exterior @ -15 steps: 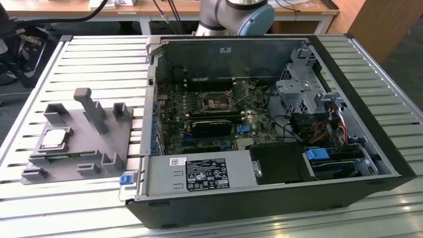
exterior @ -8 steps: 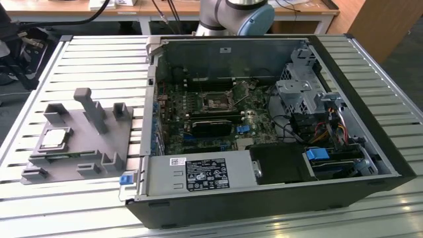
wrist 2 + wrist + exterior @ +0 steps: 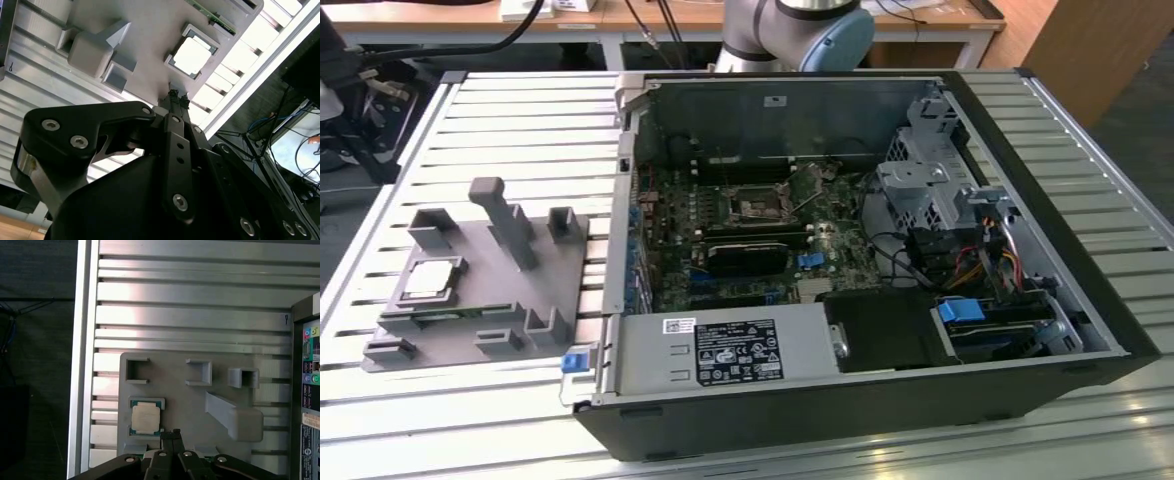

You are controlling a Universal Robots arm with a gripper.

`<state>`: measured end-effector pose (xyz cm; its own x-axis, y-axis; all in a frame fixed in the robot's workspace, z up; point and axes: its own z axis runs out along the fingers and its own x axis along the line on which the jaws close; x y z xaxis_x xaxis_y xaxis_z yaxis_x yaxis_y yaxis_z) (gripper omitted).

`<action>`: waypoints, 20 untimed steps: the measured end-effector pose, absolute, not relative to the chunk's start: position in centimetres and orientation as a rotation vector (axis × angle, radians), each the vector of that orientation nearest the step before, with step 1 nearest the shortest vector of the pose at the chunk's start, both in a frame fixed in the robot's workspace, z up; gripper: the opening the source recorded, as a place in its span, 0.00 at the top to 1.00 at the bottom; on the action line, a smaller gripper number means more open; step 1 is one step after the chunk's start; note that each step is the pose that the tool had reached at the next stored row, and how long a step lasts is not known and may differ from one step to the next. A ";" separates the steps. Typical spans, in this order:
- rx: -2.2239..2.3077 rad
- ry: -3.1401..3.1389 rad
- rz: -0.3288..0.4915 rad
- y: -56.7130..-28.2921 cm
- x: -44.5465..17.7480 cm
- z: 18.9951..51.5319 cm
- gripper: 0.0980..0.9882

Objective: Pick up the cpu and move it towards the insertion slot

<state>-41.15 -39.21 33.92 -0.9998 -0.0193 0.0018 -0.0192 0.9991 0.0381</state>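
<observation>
The cpu (image 3: 430, 280) lies flat, silvery top up, in a square recess of the one grey fixture (image 3: 470, 285), which sits on the slatted metal table (image 3: 520, 120) at the exterior view's left. There is one cpu, and nothing touches it.

The fixture carries one tall leaning post (image 3: 504, 222) and several low blocks. In the first wrist view, three open-sided blocks (image 3: 199, 372) stand in a row beyond the chip.

The single gripper (image 3: 171, 434) hangs over the fixture with its two fingers pressed together and nothing between them. In both wrist views its tip sits just beside the chip's recess, not over the chip. In the second wrist view the gripper (image 3: 175, 95) points at the plate's bare surface beside the cpu (image 3: 192, 55).

One insertion slot (image 3: 758, 207) is in view, a dark square in a silvery frame on the green board (image 3: 670, 250). The board is inside the one black case (image 3: 854, 410), which lies open-sided on the table at the exterior view's right. The slot is well apart from the cpu, with the case's wall between them.

The arm (image 3: 807, 30) rises behind the case at the far edge of the table.
</observation>
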 end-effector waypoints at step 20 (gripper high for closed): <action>0.030 -3.139 -0.060 -39.2 -41.1 33.5 0.99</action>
